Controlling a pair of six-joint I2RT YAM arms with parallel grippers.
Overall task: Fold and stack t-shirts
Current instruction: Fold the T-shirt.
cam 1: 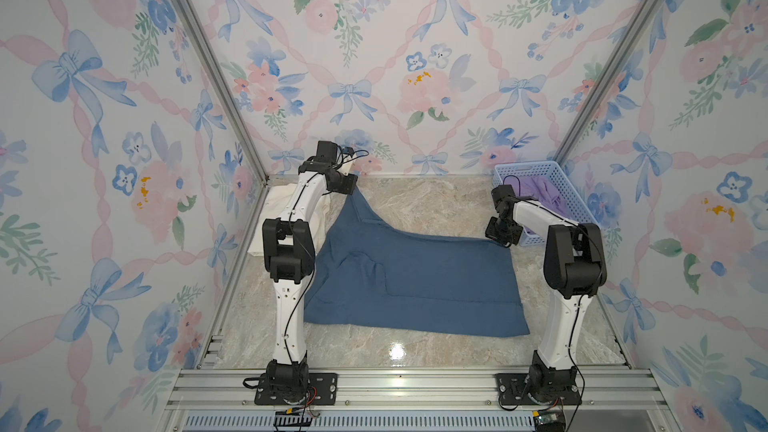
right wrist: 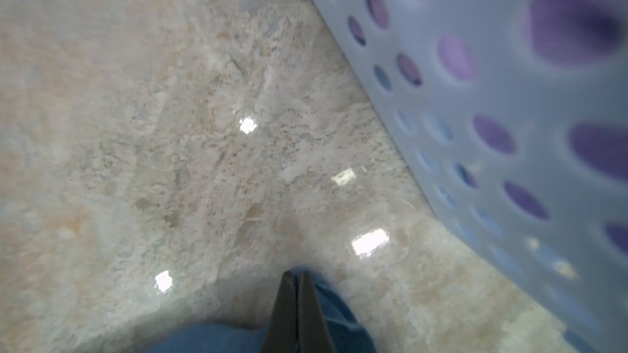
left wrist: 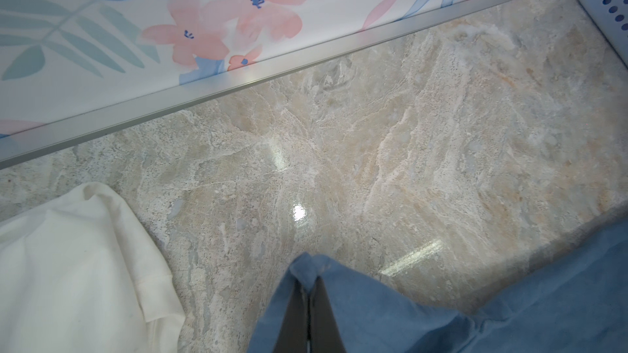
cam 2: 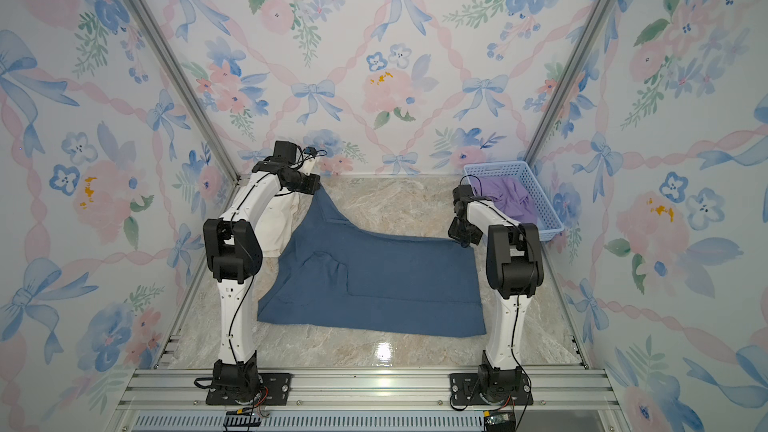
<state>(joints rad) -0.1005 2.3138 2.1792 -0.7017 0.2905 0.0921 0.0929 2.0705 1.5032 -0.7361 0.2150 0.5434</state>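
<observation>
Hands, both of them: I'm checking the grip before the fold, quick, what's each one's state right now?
Left hand: closed on a raised corner of the slate-blue cloth t-shirt.
Right hand: closed on another corner of that t-shirt.

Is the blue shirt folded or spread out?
Spread out: the blue shirt lies wide on the table, its far corners pinched by the left gripper and right gripper.
</observation>
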